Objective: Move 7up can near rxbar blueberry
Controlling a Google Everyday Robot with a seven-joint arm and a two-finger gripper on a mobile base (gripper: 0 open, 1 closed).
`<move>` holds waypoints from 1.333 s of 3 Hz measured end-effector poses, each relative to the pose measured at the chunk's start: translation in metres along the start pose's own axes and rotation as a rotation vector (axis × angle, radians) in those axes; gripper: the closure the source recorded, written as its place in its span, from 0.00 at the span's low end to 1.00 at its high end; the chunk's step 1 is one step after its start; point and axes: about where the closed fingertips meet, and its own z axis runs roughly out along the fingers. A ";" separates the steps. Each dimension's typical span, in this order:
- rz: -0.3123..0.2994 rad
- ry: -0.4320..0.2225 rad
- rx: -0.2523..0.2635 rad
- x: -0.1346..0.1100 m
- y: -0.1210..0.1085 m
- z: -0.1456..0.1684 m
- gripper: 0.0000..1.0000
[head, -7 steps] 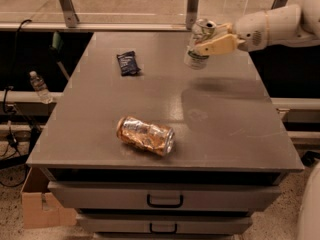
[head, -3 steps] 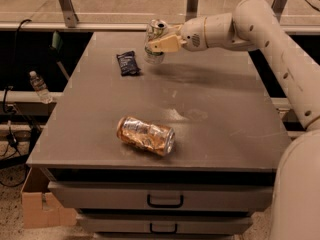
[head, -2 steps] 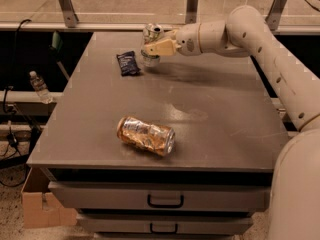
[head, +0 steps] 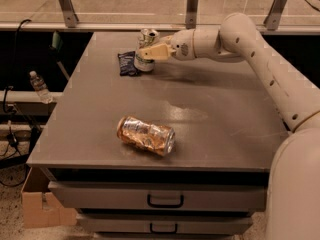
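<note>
The 7up can (head: 145, 43), white and silver with a silver top, stands upright at the table's far left, with its base at or just above the surface. My gripper (head: 148, 52) reaches in from the right and is opening around the can, a tan finger (head: 156, 51) crossing its front. The rxbar blueberry (head: 127, 63), a flat dark navy wrapper, lies just left of the can, about touching its base. The lower part of the can is partly hidden by the finger.
A crushed orange-and-silver can (head: 146, 135) lies on its side near the table's front. The grey table (head: 225, 129) has drawers below (head: 165, 201). A water bottle (head: 39, 86) and a cardboard box (head: 37, 204) are off the left side. Metal posts (head: 191, 6) stand behind the table.
My gripper has carried the 7up can from the table's far right across to the far left and lowered it beside the rxbar blueberry. The crushed can has not moved.
</note>
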 end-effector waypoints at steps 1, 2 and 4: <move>0.014 -0.003 -0.006 0.004 0.001 0.002 0.31; 0.025 -0.010 -0.007 0.007 0.001 0.002 0.08; 0.010 -0.035 0.049 0.000 -0.007 -0.029 0.00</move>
